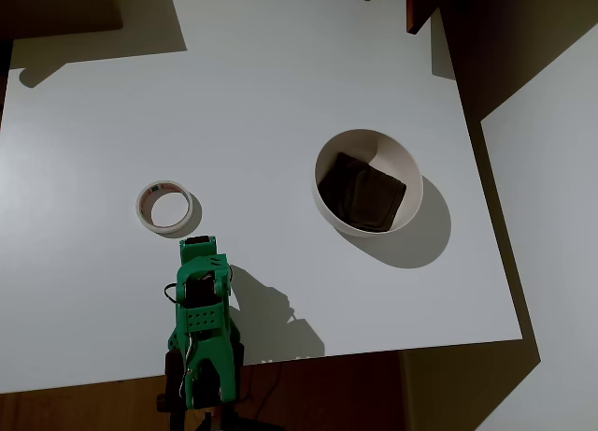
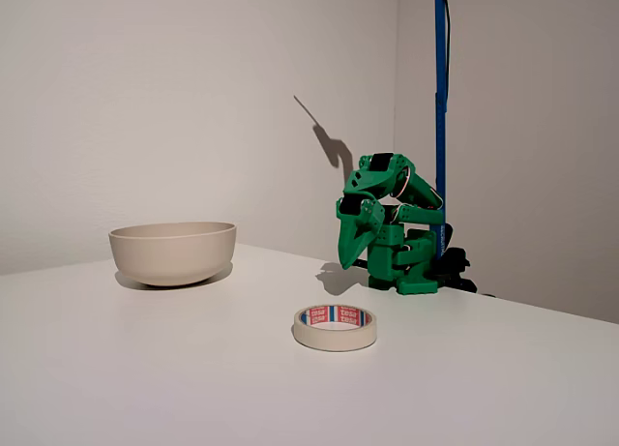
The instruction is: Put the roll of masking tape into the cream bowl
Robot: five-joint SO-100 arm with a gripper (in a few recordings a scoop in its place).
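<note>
Fingers (image 2: 350, 254) closed, empty, pointing down above the tabletop (image 1: 280, 76).
Roll of masking tape (image 1: 165, 207) lies near them; cream bowl (image 1: 322, 183) well apart.

white table (image 1: 280, 94), plain pale walls (image 2: 145, 98), blue pole (image 2: 440, 98)

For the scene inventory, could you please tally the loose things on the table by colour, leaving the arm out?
Cream-white: 2, the roll of masking tape lying flat on the white table, and the cream bowl.
Dark brown: 1, a folded square item lying inside the bowl.
Total: 3
</note>
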